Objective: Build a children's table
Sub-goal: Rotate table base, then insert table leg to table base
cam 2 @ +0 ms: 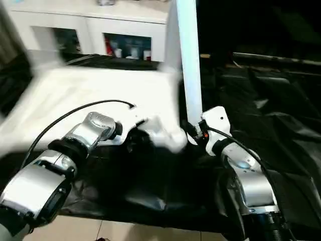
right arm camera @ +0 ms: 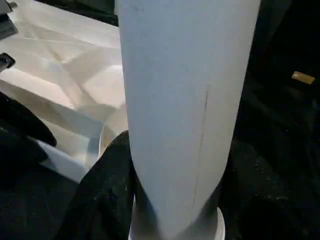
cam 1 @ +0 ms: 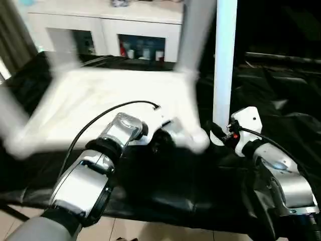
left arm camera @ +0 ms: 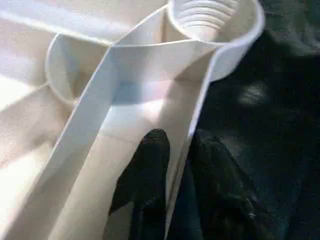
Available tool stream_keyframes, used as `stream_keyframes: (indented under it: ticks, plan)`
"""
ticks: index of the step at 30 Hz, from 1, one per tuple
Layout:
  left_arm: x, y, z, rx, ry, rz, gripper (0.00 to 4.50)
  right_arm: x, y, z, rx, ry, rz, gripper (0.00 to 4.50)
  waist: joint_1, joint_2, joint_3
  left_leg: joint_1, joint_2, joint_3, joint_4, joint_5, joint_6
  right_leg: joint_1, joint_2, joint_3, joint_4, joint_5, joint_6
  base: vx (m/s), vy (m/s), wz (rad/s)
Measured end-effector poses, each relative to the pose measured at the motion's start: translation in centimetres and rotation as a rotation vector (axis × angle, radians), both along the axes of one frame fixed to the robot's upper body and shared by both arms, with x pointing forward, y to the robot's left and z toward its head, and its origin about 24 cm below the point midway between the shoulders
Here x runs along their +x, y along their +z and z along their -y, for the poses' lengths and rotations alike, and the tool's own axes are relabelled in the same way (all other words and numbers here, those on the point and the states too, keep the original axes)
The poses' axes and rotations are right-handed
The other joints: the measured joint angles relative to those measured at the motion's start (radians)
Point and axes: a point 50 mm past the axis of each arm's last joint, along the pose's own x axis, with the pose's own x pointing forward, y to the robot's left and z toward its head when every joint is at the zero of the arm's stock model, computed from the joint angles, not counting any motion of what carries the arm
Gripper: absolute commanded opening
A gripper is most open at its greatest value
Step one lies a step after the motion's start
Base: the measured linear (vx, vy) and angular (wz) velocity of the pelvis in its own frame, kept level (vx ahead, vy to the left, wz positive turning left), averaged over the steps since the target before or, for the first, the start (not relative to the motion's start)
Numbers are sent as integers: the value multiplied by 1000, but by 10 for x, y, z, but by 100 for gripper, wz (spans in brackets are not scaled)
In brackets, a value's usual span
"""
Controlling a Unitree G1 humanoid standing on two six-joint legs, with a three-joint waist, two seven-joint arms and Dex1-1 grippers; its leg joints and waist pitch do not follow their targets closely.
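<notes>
White plastic tabletop (cam 1: 100, 108), ribbed underside, centre left of the head view. White tubular leg (cam 1: 224, 60), faint bluish tint, upright at upper centre. Black cloth (cam 1: 281, 105) across the right half. White cabinet (cam 1: 105, 27) at upper left, coloured items behind its glass. Silver forearms (cam 1: 83, 183); black fingers (left arm camera: 147, 170); pale beige floor tiles (cam 1: 150, 233) along the bottom.

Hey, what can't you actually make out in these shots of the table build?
- Tabletop, eye views: blurred, so its ribs are unreadable.
- Leg in the right gripper: top cut off by the eye views' upper edge.
- Corner socket, left wrist view: far rim cut off by the edge.
- Left gripper: its fingers straddle a tabletop wall; their tips' contact is too dark to judge.
- Cabinet contents: too small.
</notes>
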Motion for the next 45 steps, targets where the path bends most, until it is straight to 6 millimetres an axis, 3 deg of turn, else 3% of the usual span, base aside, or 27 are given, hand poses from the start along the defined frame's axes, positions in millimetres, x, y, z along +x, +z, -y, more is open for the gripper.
stream_keyframes:
  ticks: [8, 17, 23, 30, 33, 37, 45]
  plan:
    - [-15, -4, -1, -38, -181, 122, 2, 0, -2, -6, 2, 22, -9, 188, 24, -1, 0, -3, -1, 1, -1, -2, 3, 0, -2, -2, -7, 0, 0, 0, 0, 0]
    - [-26, -2, -6, -48, -306, 181, 2, -1, -3, -4, 33, 17, -34, 188, 29, -1, 0, -3, -1, 3, -4, -2, 3, 0, -3, -2, -10, 0, 0, 0, 0, 0]
    - [-24, -1, -9, -44, -307, 164, 2, 1, -2, -2, 154, -2, -76, 188, 29, -1, 0, -3, -1, 4, -5, -2, 3, 0, -4, -2, -10, 0, 0, 0, 0, 0]
    - [-22, 1, -9, -44, -312, 129, 2, 6, 15, -30, 421, 243, -143, 188, 30, -1, 0, -4, -1, 6, -5, -3, 4, 0, -5, -1, -11, 0, 0, 0, 0, 0]
    - [-23, 1, -7, -45, -318, 129, 2, 11, 15, -32, 425, 288, -171, 188, 32, -1, 0, -4, -1, 7, -5, -3, 5, 0, -5, -2, -12, 0, 0, 0, 0, 0]
    - [-22, 1, -7, -43, -314, 133, 2, 16, -3, -29, 364, 252, -228, 188, 32, -3, 1, -5, -1, 8, -5, -3, 5, -1, -6, -2, -11, 0, 0, 0, 0, 0]
    - [-22, 2, -6, -39, -318, 142, 0, 24, 0, -20, 347, 208, -229, 187, 33, -5, 2, -4, -1, 13, -5, -3, 6, -1, -7, -1, -11, 0, 0, 0, 0, 0]
